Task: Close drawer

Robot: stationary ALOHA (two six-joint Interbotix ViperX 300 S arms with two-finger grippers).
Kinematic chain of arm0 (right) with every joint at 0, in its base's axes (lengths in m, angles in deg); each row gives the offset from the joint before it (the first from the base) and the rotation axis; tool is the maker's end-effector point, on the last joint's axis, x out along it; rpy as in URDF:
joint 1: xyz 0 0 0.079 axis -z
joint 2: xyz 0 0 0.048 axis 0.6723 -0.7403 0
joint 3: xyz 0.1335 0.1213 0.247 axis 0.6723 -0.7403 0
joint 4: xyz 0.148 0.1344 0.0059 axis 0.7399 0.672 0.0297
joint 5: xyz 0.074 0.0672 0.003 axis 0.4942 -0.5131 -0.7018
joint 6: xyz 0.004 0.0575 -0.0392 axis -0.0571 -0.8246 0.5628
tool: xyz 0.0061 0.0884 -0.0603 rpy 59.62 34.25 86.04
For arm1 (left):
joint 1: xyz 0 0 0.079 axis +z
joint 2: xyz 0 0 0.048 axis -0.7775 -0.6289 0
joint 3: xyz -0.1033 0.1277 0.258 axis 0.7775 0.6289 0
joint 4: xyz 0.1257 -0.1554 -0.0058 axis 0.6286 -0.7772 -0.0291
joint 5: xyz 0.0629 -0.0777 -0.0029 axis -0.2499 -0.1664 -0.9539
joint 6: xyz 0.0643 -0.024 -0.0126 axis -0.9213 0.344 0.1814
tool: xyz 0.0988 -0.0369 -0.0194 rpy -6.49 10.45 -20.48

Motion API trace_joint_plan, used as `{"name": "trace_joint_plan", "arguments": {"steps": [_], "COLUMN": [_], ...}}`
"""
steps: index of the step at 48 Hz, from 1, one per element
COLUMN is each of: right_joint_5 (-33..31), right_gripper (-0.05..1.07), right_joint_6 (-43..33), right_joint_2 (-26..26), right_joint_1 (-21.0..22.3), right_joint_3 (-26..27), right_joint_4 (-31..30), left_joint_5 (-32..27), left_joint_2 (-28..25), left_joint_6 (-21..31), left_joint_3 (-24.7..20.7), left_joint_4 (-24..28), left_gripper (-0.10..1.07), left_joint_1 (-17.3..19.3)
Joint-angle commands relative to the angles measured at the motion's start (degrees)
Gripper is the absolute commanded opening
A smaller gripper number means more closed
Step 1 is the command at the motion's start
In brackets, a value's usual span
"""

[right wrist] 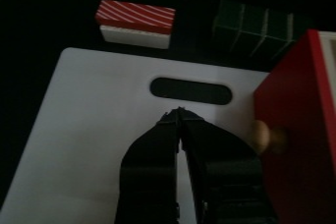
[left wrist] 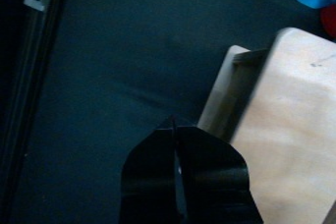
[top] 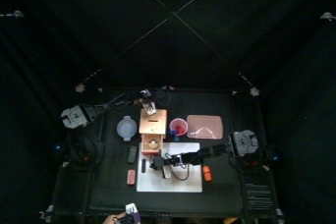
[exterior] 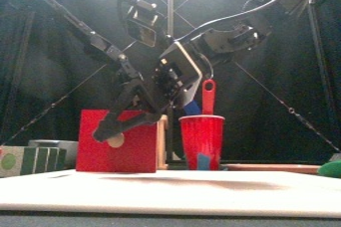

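From above, you had the drawer jutting from its wooden box toward the near side of the surface, long axis front to back, with the left gripper at the opposite end of the box. In your left wrist view the jaws met, just short of the box's pale tan wood. In your right wrist view the right gripper, also pressed together, hung over the white sheet.

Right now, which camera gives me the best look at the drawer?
The front view: the drawer's red front with the knob faces the camera. The top view shows it only as a tiny tan piece. In the right wrist view I can also make out its red front with the knob.
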Motion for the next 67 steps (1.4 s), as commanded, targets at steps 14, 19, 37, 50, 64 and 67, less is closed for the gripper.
{"name": "trace_joint_plan", "arguments": {"steps": [14,19,37,50,64,67], "right_joint_5": [-1.6,-2.5,-6.2,-8.3,-8.3,-8.3], "right_gripper": [0.13,0.13,0.13,0.13,0.13,0.13], "right_joint_6": [0.4,0.4,0.4,0.2,0.4,0.3], "right_joint_2": [0.8,0.7,1.1,0.7,0.6,0.6], "right_joint_1": [3.5,4.5,8.5,11.9,13.3,13.2], "right_joint_3": [1.4,1.6,3.5,5.4,7.1,7.2], "right_joint_4": [-2.0,-2.5,-6.8,-9.8,-9.8,-9.8], "left_joint_5": [0.0,0.0,0.2,0.5,1.2,1.2], "left_joint_2": [1.3,1.3,1.3,1.2,1.2,1.1], "left_joint_6": [0.7,0.7,0.5,0.2,0.2,0.2], "left_joint_3": [0.4,0.4,0.4,0.7,0.9,0.8], "left_joint_4": [-0.4,-0.4,-0.3,-0.3,-0.1,-0.2], "left_gripper": [0.29,0.29,0.29,0.29,0.29,0.29], "left_joint_1": [-1.7,-1.5,-1.2,-1.2,-1.2,-1.2]}}
